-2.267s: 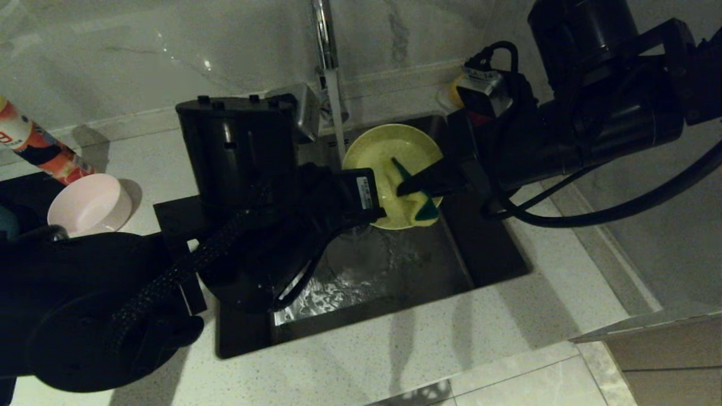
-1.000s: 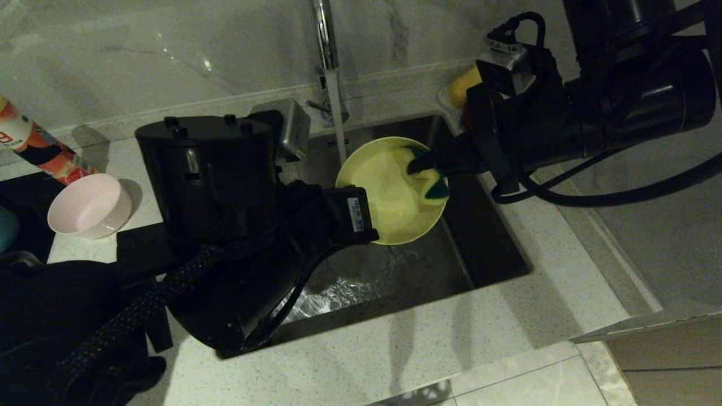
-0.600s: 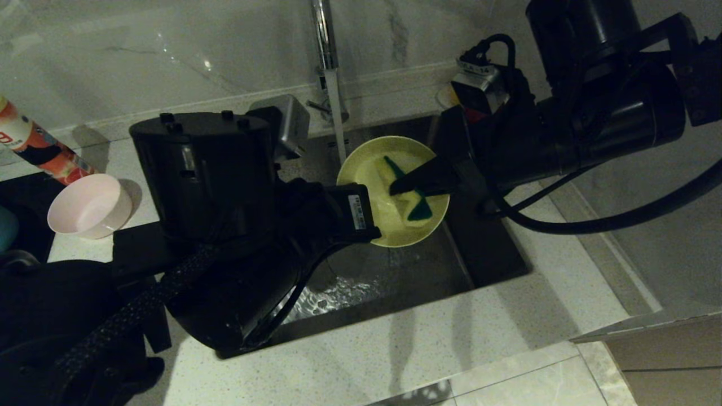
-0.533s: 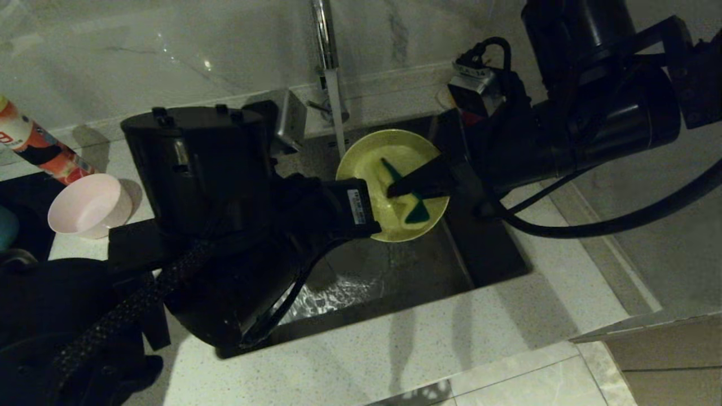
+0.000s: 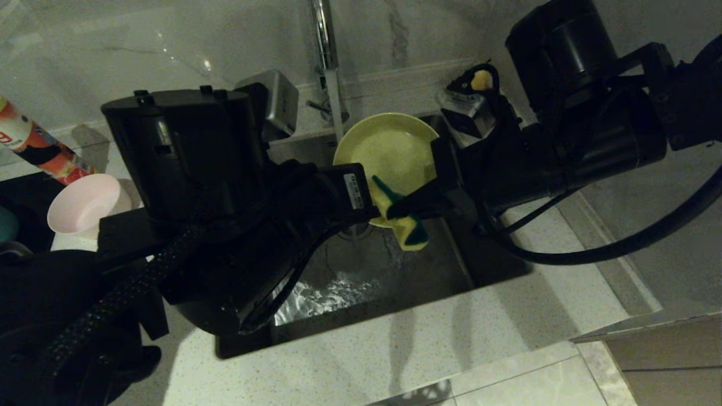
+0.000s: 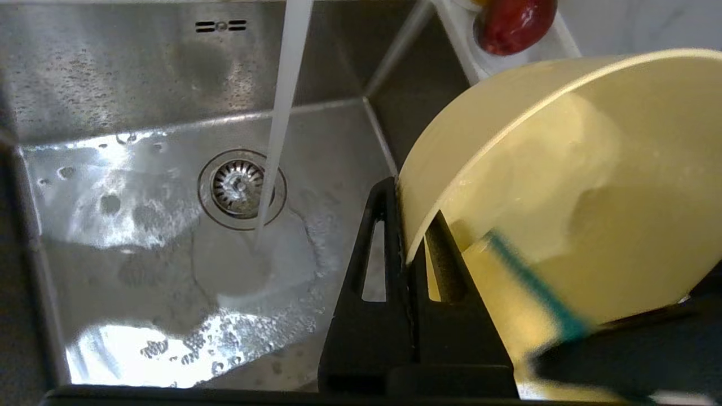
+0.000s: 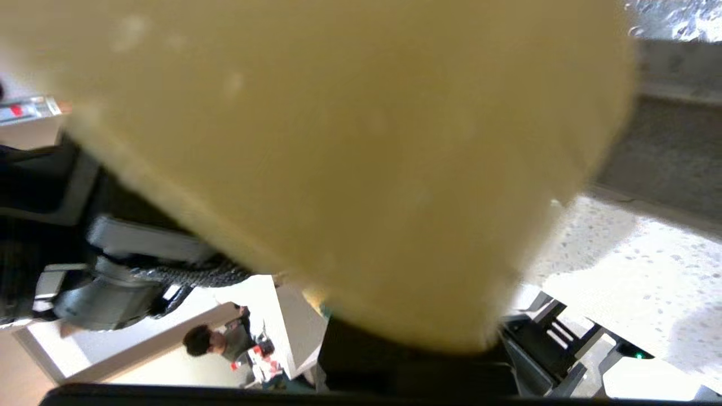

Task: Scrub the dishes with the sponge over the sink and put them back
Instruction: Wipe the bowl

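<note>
Head view has the yellow bowl tipped up on edge over the sink, its rim pinched tight in the left gripper, one finger inside the bowl and one outside. Right at those jaws, the right gripper is clamped on the sponge, which sits at the bowl's lower rim with its green-faced end hanging just below the fingertips. Water from the faucet runs down behind the bowl onto the drain, and the pink bowl sits on the counter, well away on the far side of the left arm.
</note>
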